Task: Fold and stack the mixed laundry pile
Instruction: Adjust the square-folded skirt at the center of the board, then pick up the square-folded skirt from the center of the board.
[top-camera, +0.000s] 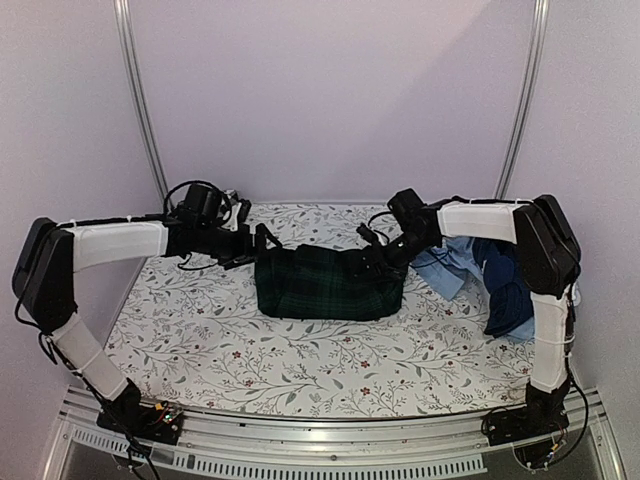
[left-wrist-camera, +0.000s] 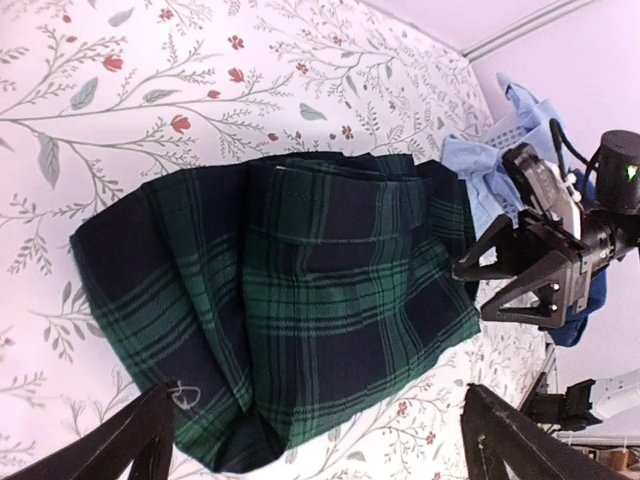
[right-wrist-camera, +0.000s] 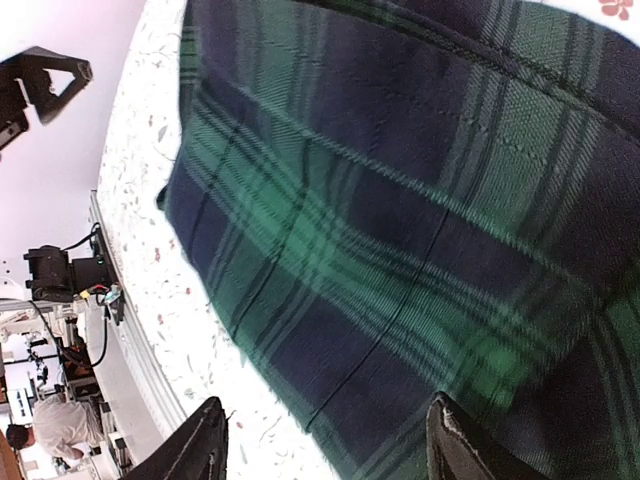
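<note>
Floral-printed white covering (top-camera: 200, 340) lay over the desk. The dark green-navy plaid garment (top-camera: 325, 285) rested folded at its middle, its long axis running left to right in the overhead view. That view also showed the light blue piece (top-camera: 450, 268) and navy piece (top-camera: 505, 280) heaped at the right, whereas plaid cloth nearly filled the right wrist view. The left fingers (left-wrist-camera: 140, 440) stood spread wide and empty over the garment's left end. The right fingers (left-wrist-camera: 490, 248) hung parted, gripping nothing, just above its right end.
</note>
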